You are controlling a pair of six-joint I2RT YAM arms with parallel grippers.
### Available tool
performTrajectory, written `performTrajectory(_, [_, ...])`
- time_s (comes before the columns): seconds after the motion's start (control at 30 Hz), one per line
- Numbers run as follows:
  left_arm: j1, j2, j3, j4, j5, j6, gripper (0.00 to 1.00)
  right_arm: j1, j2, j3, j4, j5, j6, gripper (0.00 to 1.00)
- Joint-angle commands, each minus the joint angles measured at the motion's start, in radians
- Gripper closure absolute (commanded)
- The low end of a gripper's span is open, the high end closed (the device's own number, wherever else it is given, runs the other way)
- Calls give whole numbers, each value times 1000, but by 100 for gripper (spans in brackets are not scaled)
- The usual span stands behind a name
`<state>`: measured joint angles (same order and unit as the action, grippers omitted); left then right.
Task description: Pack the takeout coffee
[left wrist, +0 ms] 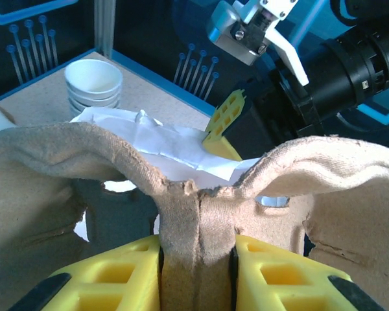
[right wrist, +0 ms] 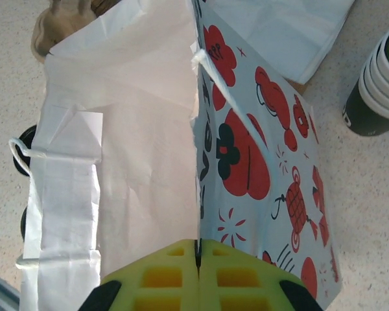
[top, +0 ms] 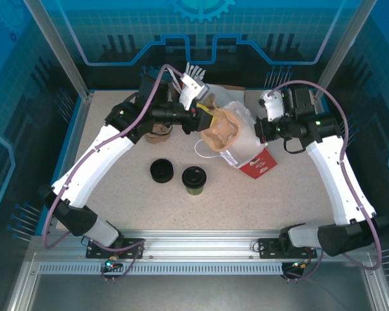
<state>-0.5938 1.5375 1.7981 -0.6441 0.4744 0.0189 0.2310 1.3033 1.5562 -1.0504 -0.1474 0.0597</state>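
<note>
The takeout coffee [top: 194,179], a small olive-brown cup with a black lid, stands upright on the table in front of the bag, away from both grippers. My left gripper [top: 204,116] [left wrist: 198,259] is shut on the middle ridge of a tan pulp cup carrier [top: 222,127] [left wrist: 181,188], held over the bag's mouth. The white paper bag [top: 246,152] [right wrist: 142,129] has a red and black print. My right gripper [top: 260,129] [right wrist: 196,249] is shut on its upper edge. One of its yellow fingers [left wrist: 223,123] shows beyond the carrier.
A loose black lid [top: 161,171] lies left of the coffee. A brown piece [top: 159,136] sits under my left arm. A stack of lidless cups [left wrist: 94,87] [right wrist: 382,71] stands near the bag. Blue walls enclose the table.
</note>
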Motion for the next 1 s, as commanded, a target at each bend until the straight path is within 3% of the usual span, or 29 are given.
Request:
performTrajectory(0.0, [-32, 11, -8, 33, 80, -23, 70, 13, -49, -32, -26, -49, 32, 100])
performTrajectory(0.5, [-68, 138, -18, 41, 185, -16, 71, 17, -128, -115, -27, -126, 78, 100])
performTrajectory(0.97, [-69, 238, -18, -12, 199, 107, 71, 18, -145, -144, -30, -150, 86, 100])
